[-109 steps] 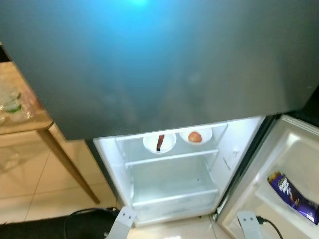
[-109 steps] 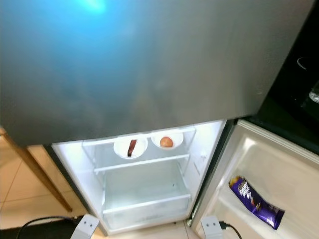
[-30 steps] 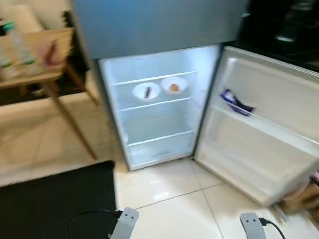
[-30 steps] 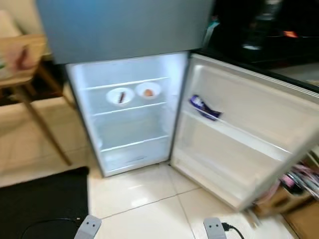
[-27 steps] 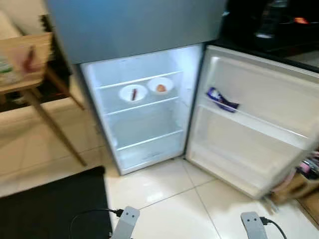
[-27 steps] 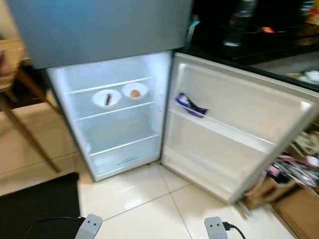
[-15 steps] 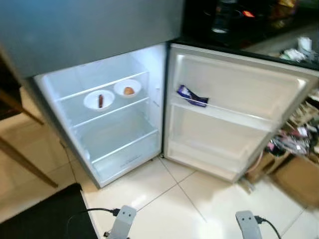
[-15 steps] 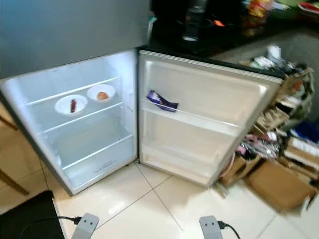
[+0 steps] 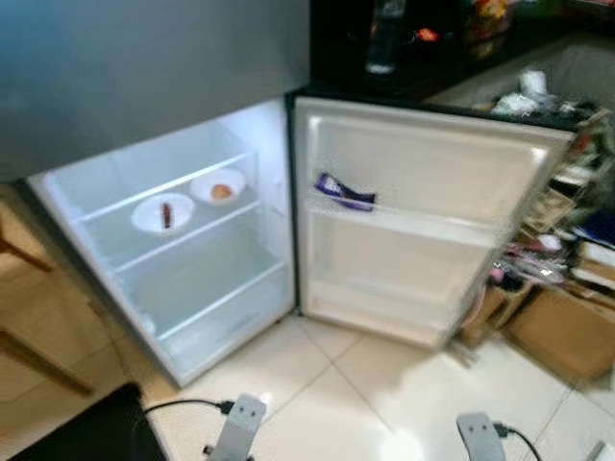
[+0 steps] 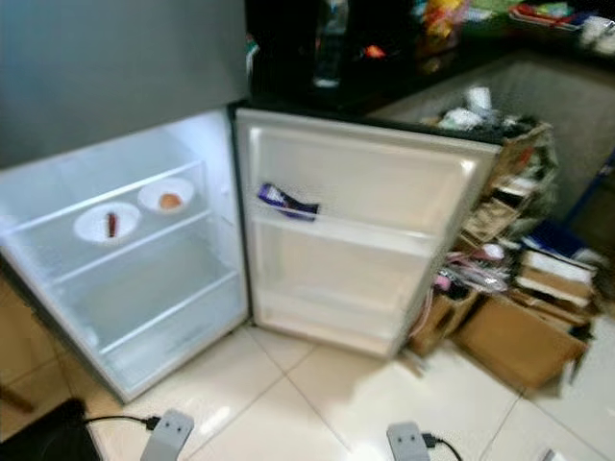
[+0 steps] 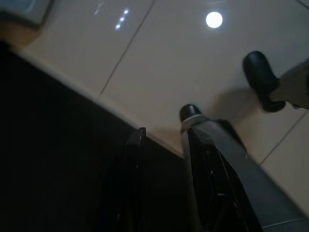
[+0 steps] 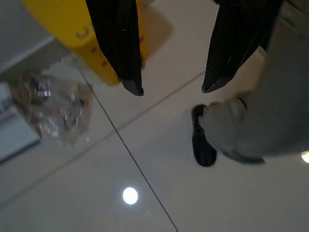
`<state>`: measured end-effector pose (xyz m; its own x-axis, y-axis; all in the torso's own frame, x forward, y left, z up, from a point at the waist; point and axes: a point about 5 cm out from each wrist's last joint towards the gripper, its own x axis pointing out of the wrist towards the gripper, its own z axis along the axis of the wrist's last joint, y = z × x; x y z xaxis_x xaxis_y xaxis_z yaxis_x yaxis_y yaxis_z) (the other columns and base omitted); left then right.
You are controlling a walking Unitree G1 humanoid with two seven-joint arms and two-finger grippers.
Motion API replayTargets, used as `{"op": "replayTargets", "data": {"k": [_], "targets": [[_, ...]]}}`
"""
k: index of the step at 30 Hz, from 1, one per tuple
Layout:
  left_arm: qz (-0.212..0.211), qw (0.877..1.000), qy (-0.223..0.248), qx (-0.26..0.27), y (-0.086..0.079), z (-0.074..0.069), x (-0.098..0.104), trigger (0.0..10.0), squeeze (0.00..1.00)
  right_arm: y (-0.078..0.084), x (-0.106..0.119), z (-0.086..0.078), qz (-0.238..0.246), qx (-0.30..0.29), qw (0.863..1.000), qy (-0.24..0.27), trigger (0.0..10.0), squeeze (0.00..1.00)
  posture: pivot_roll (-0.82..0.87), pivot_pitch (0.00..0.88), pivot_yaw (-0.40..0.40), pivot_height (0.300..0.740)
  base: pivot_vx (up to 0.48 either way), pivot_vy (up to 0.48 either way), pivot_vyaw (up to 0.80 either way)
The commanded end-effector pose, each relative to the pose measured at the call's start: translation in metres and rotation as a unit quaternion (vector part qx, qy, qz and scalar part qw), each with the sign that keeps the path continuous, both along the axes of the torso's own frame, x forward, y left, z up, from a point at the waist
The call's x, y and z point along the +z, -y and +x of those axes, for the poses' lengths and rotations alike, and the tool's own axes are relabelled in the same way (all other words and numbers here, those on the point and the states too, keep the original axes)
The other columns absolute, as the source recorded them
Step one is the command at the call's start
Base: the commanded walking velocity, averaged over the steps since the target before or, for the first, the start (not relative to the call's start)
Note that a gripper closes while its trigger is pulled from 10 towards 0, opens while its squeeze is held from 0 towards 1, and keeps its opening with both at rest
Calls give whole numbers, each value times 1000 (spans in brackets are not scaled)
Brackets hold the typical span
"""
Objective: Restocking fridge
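Note:
The fridge [image 9: 240, 144] stands open, its lower compartment lit. On its upper shelf sit two white bowls: one [image 9: 144, 217] holds a dark red piece, the other [image 9: 204, 188] a round orange item. A purple chocolate wrapper [image 9: 344, 192] lies on the shelf of the open door [image 9: 442, 163]. Both arms hang low over the tiled floor. My left gripper [image 11: 164, 128] has its fingers a little apart over the edge of a black mat, with nothing between them. The right gripper [image 12: 171, 91] is open and empty above the tiles.
Cardboard boxes [image 9: 562, 331] and clutter line the floor right of the door. A dark counter [image 9: 404, 48] runs behind it. A black mat [image 9: 86, 432] lies at front left beside a wooden table leg [image 9: 38, 355]. A yellow object [image 12: 67, 29] and a plastic bag [image 12: 53, 101] are near my right gripper.
The camera has backed away from the fridge and swung right: the fridge now sits at the left, and the door, counter and boxes have come into view. Nothing in the fridge moved.

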<state>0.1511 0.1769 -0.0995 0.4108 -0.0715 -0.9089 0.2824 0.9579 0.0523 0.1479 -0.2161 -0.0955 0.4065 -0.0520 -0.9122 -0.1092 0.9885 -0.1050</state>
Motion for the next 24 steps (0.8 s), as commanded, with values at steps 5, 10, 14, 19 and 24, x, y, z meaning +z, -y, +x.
{"op": "replayTargets", "data": {"k": [5,10,14,19,24], "targets": [[1,1000,0,6,-3,1,1,10000,0,3,1,1,2,-10,1000,5,10000,0,-87,0,6,740,0,-403,0],[-1,1000,-2,8,-1,0,0,10000,0,2,1,1,7,-9,1000,9,10000,0,-86,0,5,740,0,-432,0],[-2,1000,-3,10,-1,-1,0,10000,0,0,1,2,22,-3,1000,11,10000,0,-84,0,2,740,0,-437,0],[-3,1000,-4,13,-1,-1,-1,10000,0,-1,1,1,31,-1,999,12,10000,0,-82,0,1,740,0,-450,475],[-3,1000,-4,13,-1,-2,-1,10000,0,-2,1,1,33,-7,999,14,10000,0,-82,0,1,740,0,-452,480]]}}
